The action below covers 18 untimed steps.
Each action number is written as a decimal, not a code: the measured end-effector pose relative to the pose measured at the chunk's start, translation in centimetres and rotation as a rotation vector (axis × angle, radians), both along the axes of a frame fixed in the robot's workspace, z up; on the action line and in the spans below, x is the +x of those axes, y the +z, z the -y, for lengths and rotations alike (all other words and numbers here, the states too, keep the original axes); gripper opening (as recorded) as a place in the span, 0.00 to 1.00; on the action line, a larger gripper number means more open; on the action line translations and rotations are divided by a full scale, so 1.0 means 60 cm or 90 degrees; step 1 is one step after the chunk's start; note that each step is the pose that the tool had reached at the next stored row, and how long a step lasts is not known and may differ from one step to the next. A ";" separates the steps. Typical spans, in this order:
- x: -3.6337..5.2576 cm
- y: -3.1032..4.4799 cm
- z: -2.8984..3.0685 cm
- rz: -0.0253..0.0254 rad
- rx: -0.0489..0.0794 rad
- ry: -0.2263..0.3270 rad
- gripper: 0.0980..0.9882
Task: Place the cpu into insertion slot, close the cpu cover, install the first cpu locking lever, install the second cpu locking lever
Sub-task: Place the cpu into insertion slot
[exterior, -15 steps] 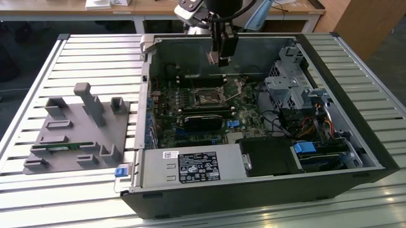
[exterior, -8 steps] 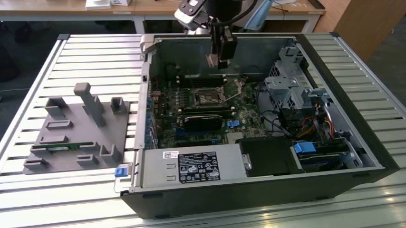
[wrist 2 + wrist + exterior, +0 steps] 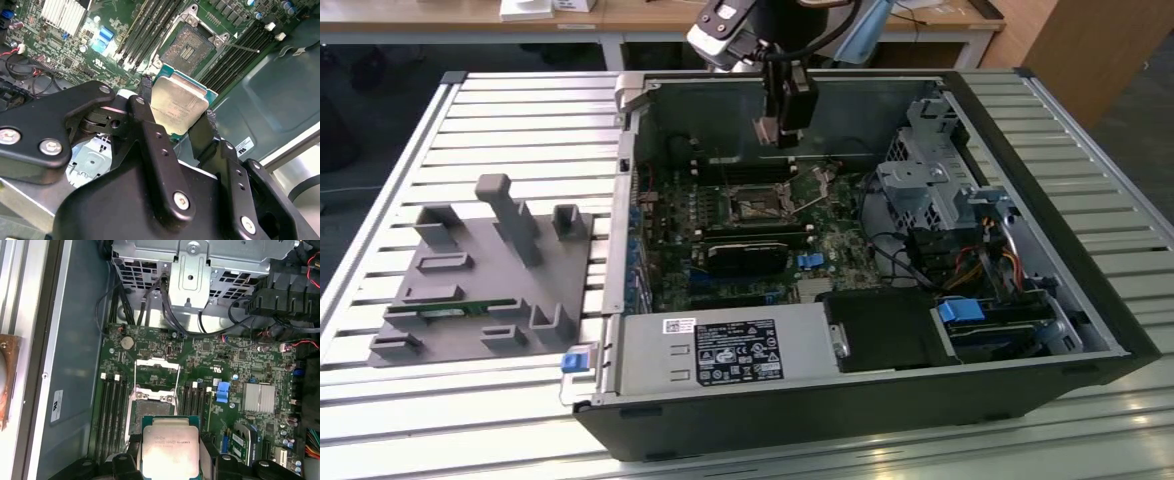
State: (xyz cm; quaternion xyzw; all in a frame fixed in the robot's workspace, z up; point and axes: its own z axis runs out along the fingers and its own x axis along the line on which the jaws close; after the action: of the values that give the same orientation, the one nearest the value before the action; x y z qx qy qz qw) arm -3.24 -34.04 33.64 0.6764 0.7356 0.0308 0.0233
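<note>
Open computer case point(image 3: 854, 420) on table point(image 3: 520, 110); fixture block point(image 3: 467, 300) beside it, at exterior view's left. Inside case: motherboard point(image 3: 670, 250), insertion slot point(image 3: 755, 203) mid-board, memory slots point(image 3: 112, 415) flanking it. Drive cage point(image 3: 934, 190) at exterior view's right, power supply point(image 3: 720, 350) nearest camera. Above slot, clear of it: cpu point(image 3: 179, 107), clamped in pincer point(image 3: 778, 138).

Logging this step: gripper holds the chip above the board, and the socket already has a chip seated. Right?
Not quite. The gripper does hold the chip above the board, but the socket is empty; the second wrist view shows its bare contacts.
</note>
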 end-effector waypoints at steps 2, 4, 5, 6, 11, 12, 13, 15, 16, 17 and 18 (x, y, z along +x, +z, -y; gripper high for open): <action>0.000 -0.002 0.0000 0.0000 0.000 0.000 0.50; 0.000 -0.004 0.0000 -0.0001 0.000 0.000 0.50; 0.000 -0.004 0.0000 -0.0001 0.000 0.000 0.50; 0.000 -0.005 0.0000 -0.0002 0.000 0.000 0.50; 0.000 -0.009 0.0000 -0.0004 0.000 0.000 0.50; 0.000 -0.010 0.0000 -0.0005 0.000 0.000 0.50; 0.000 -0.011 0.0000 -0.0005 0.000 0.000 0.50; 0.000 -0.013 0.0000 -0.0007 0.000 0.000 0.50; 0.000 -0.014 0.0000 -0.0008 0.000 0.000 0.50; 0.000 -0.015 0.0000 -0.0009 0.000 0.000 0.50; 0.000 -0.016 0.0000 -0.0010 0.000 0.000 0.50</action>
State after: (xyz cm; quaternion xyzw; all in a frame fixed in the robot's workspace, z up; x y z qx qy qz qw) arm -3.24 -34.04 32.71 0.6764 0.7356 0.0302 0.0227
